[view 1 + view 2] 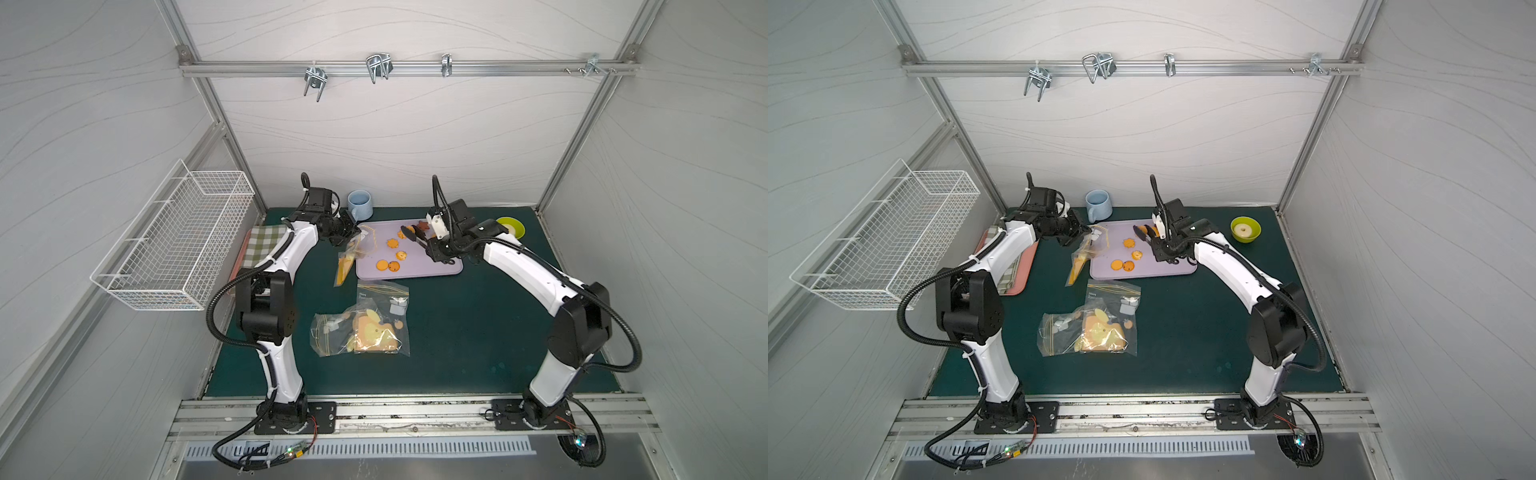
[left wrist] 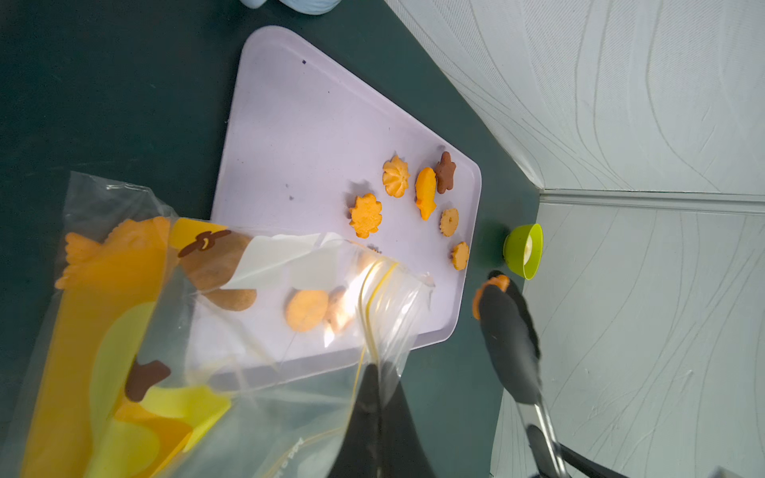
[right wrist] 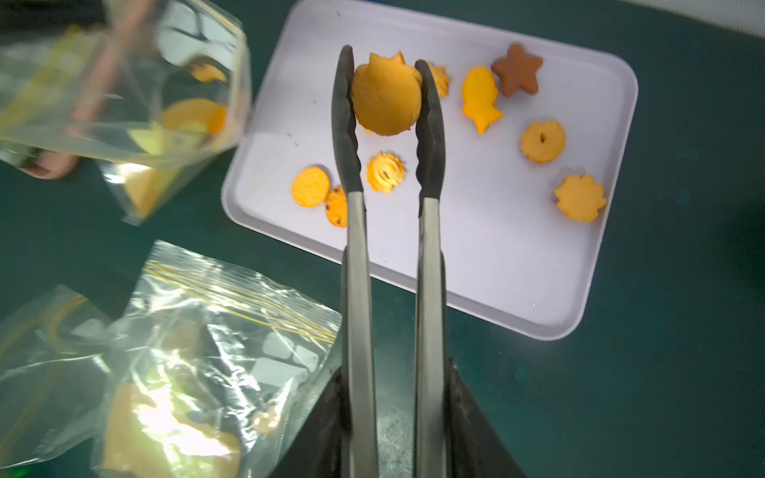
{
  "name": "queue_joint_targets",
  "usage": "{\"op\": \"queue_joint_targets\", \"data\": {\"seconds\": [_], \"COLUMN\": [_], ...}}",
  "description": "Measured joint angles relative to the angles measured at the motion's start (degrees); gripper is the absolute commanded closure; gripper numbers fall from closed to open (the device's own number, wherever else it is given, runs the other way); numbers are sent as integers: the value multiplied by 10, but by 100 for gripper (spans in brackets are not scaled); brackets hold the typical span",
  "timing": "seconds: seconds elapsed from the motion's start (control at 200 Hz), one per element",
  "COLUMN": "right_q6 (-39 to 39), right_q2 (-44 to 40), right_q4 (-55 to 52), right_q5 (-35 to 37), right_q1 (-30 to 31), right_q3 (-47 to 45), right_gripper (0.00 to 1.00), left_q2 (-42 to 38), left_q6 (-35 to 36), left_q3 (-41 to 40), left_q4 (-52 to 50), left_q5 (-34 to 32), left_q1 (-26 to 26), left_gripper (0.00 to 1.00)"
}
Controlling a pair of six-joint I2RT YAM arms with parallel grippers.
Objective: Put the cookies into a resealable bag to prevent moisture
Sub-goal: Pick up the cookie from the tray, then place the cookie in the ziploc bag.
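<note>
While a clear zip bag point(image 2: 265, 265) is held up over the mat point(image 1: 478, 332) by the left gripper point(image 2: 377, 374), whose jaws are pressed together on the bag's yellow-striped rim, one cookie point(image 3: 387, 99) is carried in tongs point(image 3: 356, 248) by the right gripper point(image 3: 393, 414). The right jaws are clamped on the tongs' steel handles. The orange cookie, round with a small notched crown, is pinched between the black tips, lifted clear of the lilac tray point(image 3: 517, 248).

The other cookies point(image 3: 542, 141) are left lying on that tray. A dark brown star point(image 3: 517, 68) and a fish point(image 3: 480, 97) are set side by side near its back rim. Flowers and rounds are spread loosely across it, and two rounds are seen touching near its front rim.

The bag is shown in both top views hanging just beside the tray's left edge, its lower end down toward the mat. In the right wrist view its mouth appears to gape toward the tray. Orange and yellow shapes are visible through the plastic; whether they are print or cookie cannot be told.

Two more bags point(image 1: 374, 328) are laid overlapping on the mat in front of the tray. A blue mug point(image 1: 359, 203) is placed behind the tray's left corner, and a green bowl point(image 1: 513, 226) near its right.
</note>
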Motion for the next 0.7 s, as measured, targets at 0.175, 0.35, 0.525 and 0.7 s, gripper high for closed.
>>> {"op": "queue_joint_targets", "data": {"seconds": [0.175,0.35,0.525,0.7], "right_q6": [-10,-20,-26,-26], "right_q2": [-9,20,47,58], "right_q4": [32,33,34,33], "right_q5": [-61,-98,-109,-114], "right_q1": [16,33,43,45], "right_q3": [-11,1,14,31], "right_gripper": [63,63,63,62], "left_q2": [0,0,3,7], "left_q6": [0,0,0,0], "left_q3": [0,0,0,0], "left_q4": [3,9,10,10], "left_q5": [14,32,40,47], "left_q1": [0,-3,-5,-7], "left_gripper": [100,100,100,100]}}
